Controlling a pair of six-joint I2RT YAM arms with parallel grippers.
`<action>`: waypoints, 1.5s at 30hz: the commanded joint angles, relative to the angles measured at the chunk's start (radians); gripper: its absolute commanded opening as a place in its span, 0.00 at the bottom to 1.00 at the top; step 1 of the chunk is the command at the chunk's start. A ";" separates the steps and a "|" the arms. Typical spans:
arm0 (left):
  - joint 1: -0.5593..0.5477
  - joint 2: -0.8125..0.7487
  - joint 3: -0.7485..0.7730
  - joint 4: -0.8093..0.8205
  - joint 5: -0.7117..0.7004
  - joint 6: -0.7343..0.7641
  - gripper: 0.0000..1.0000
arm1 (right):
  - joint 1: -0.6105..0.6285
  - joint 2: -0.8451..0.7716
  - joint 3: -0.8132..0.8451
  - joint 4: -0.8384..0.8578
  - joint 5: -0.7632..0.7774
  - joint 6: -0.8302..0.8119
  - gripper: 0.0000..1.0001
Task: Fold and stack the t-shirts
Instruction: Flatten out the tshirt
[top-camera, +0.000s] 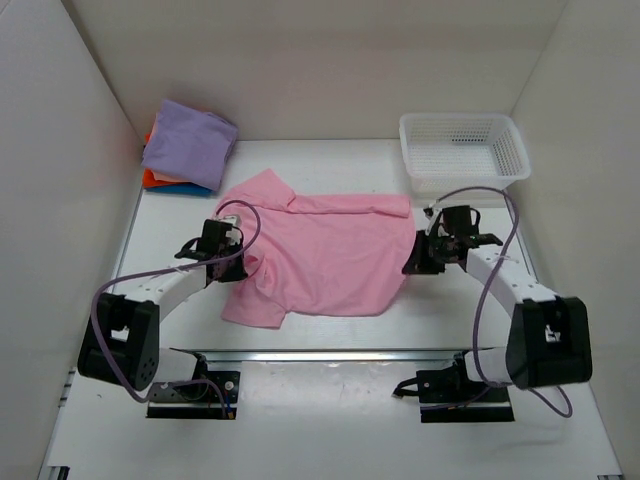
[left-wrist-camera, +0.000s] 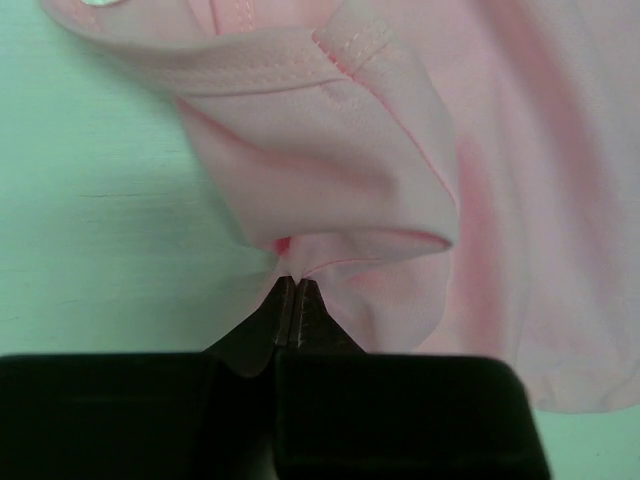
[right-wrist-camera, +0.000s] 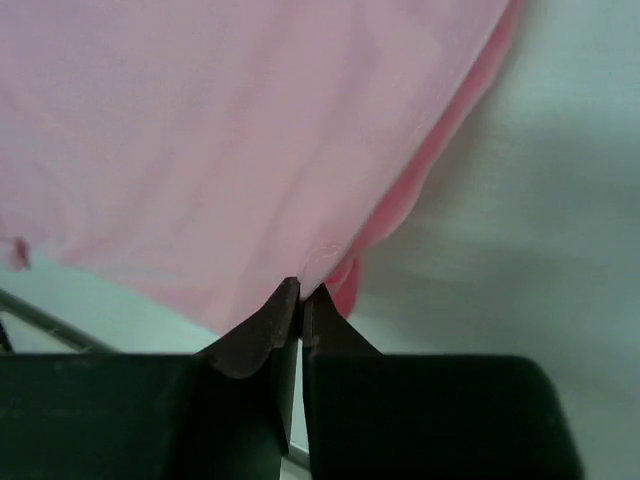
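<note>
A light pink t-shirt (top-camera: 320, 250) lies spread across the middle of the table, collar to the upper left. My left gripper (top-camera: 237, 262) is shut on the shirt's left side, pinching a bunched fold of pink cloth (left-wrist-camera: 330, 200) by the sleeve seam. My right gripper (top-camera: 412, 264) is shut on the shirt's right edge, pinching the hem (right-wrist-camera: 330, 262). A folded stack sits at the back left: a lavender shirt (top-camera: 190, 142) on top, with orange (top-camera: 152, 178) and blue (top-camera: 190, 187) edges showing under it.
A white plastic mesh basket (top-camera: 463, 150) stands at the back right. White walls close in the table on three sides. A metal rail (top-camera: 320, 353) runs across the near edge between the arm bases.
</note>
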 joint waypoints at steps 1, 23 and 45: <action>0.016 -0.087 0.030 -0.004 -0.030 0.011 0.00 | 0.049 -0.172 0.172 -0.143 0.017 0.017 0.01; 0.022 -0.111 0.002 -0.007 -0.001 0.004 0.00 | -0.105 -0.073 -0.041 0.074 0.090 0.037 0.63; 0.033 -0.455 0.182 -0.108 -0.082 -0.090 0.00 | -0.056 -0.301 0.087 -0.141 0.026 0.084 0.00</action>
